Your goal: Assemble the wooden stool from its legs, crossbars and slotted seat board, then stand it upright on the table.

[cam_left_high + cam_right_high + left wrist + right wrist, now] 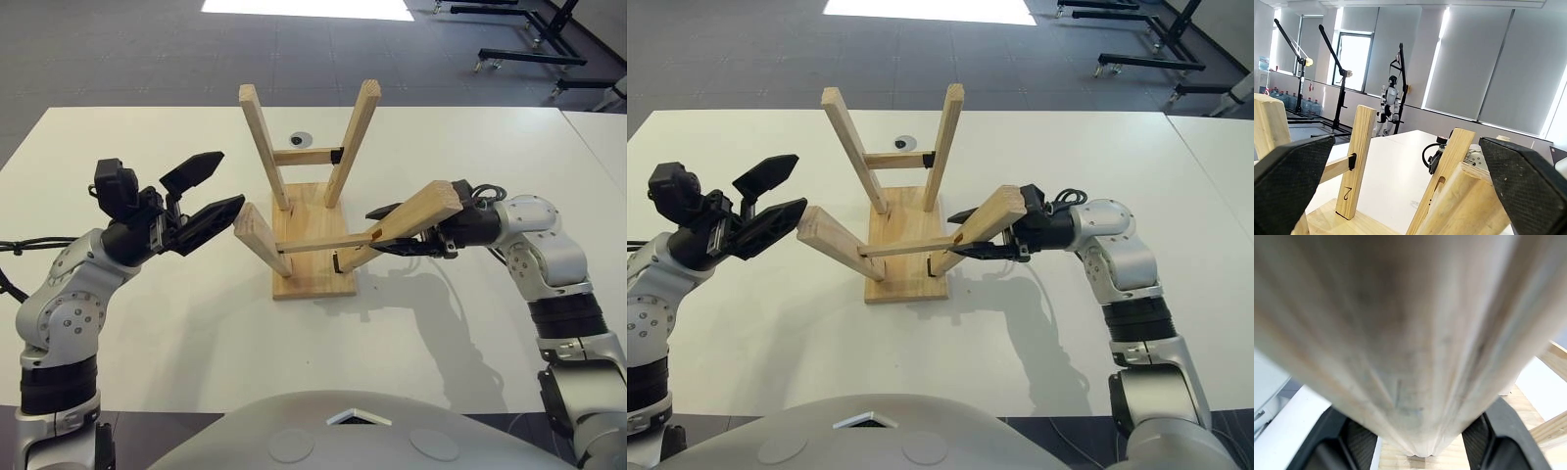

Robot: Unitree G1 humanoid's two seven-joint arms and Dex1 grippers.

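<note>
The stool sits upside down around the middle of the desk [147, 323]. Its slotted seat board [323, 282] lies flat, and all four legs stand up out of it. Inverted like this, the broad board is a steady base while the joints are worked. The far crossbar [306, 156] ties together the two legs toward the far edge. The near crossbar [323, 243] runs between the near-left leg [260, 238] and the near-right leg [407, 223].

My right end effector [380, 230] is clamped on the near-right leg, high up toward its free end, with a pad on either side of the wood. I judge that grip is chosen for leverage, to press or steer the leg into its slot. I cannot tell whether the foot is fully seated.

My left end effector [227, 181] is spread wide just beside the top of the near-left leg, apparently not touching it. That puts it where it could brace the opposite side. Righting the stool is not yet done.
</note>
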